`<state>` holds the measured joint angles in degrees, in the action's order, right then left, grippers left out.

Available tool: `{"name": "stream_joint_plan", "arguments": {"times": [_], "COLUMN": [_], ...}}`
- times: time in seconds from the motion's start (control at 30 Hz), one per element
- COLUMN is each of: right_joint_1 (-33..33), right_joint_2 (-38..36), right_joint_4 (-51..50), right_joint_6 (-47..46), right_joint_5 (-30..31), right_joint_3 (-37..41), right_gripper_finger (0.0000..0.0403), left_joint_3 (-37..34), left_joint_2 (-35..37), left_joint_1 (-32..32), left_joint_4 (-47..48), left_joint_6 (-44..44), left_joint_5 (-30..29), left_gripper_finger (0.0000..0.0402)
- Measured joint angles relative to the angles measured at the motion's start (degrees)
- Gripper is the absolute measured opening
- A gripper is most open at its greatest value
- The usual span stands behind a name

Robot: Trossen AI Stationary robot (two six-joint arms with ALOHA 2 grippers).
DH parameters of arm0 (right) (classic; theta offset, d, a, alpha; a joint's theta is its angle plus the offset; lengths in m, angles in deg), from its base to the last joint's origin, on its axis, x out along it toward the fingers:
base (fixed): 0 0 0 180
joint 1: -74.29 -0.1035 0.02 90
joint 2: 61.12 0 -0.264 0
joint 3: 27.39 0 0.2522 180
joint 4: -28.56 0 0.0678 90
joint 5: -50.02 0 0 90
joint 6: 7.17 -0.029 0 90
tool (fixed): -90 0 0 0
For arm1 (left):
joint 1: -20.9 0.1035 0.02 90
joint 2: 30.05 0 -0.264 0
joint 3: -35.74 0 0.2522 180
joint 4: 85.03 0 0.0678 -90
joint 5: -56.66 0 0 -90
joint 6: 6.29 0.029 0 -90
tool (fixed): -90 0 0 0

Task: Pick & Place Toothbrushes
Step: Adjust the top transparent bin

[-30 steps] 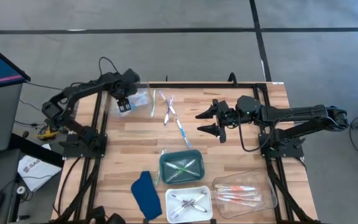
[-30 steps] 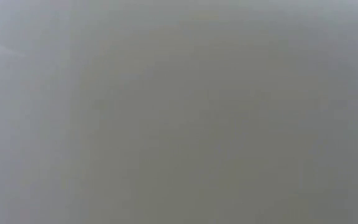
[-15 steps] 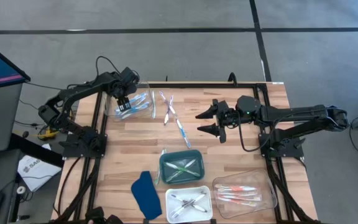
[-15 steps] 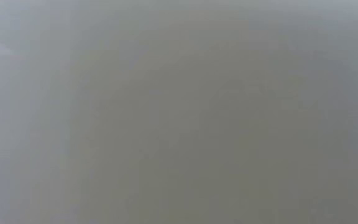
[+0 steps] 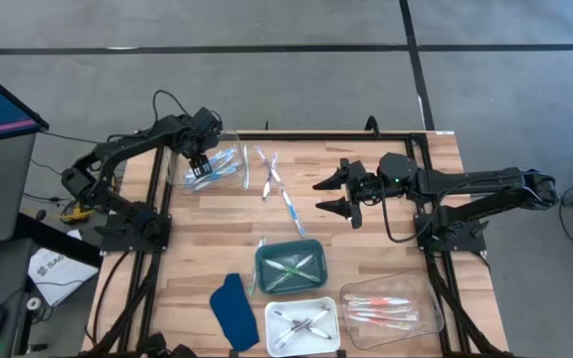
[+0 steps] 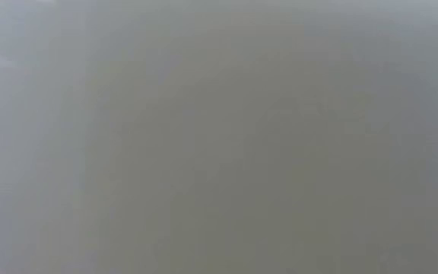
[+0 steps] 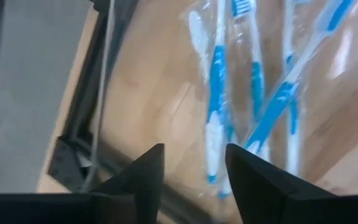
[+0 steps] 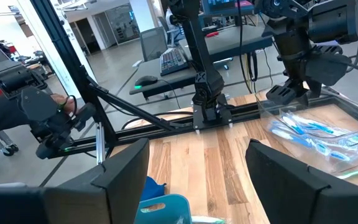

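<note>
Toothbrushes: roughly five loose; four trays.

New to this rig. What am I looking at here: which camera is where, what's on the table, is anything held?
Two dark robot arms work at a wooden table. The high view looks straight down; the low view shows only grey; each wrist view looks past that arm's own fingers.

The left gripper is at a clear tray of blue toothbrushes in the far left corner; whether it grips anything I cannot tell. The right gripper hangs open mid-table, holding nothing.

Also there: loose toothbrushes, a green tray, a white tray, another clear tray and a dark blue cloth.
</note>
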<state>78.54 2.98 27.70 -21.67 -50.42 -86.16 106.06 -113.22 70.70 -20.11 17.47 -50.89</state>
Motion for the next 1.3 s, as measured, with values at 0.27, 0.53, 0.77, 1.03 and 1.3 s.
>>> {"name": "stream_joint_plan", "arguments": {"times": [0.27,0.53,0.77,1.03,1.3], "right_joint_1": [0.0,0.0,0.0,0.0,-0.1], "right_joint_2": [0.0,0.0,0.0,0.0,0.0], "right_joint_4": [0.0,0.0,0.0,0.0,0.0], "right_joint_6": [0.0,0.0,0.0,0.0,-0.1], "right_joint_5": [0.0,0.0,0.0,0.0,0.0], "right_joint_3": [0.0,0.0,0.0,0.0,0.0], "right_gripper_finger": [0.0260,0.0260,0.0260,0.0260,0.0260], "left_joint_3": [0.0,0.0,0.0,-5.4,-15.5], "left_joint_2": [0.0,0.4,7.0,15.0,14.9], "left_joint_1": [-5.3,-10.8,-13.2,-15.9,-17.7], "left_joint_4": [0.1,-0.7,-1.3,-0.9,-2.6], "left_joint_6": [-3.2,-3.1,-3.2,-6.7,-11.1], "left_joint_5": [11.6,8.8,5.6,25.8,15.1], "left_gripper_finger": [0.0026,0.0001,0.0000,0.0000,0.0000]}}
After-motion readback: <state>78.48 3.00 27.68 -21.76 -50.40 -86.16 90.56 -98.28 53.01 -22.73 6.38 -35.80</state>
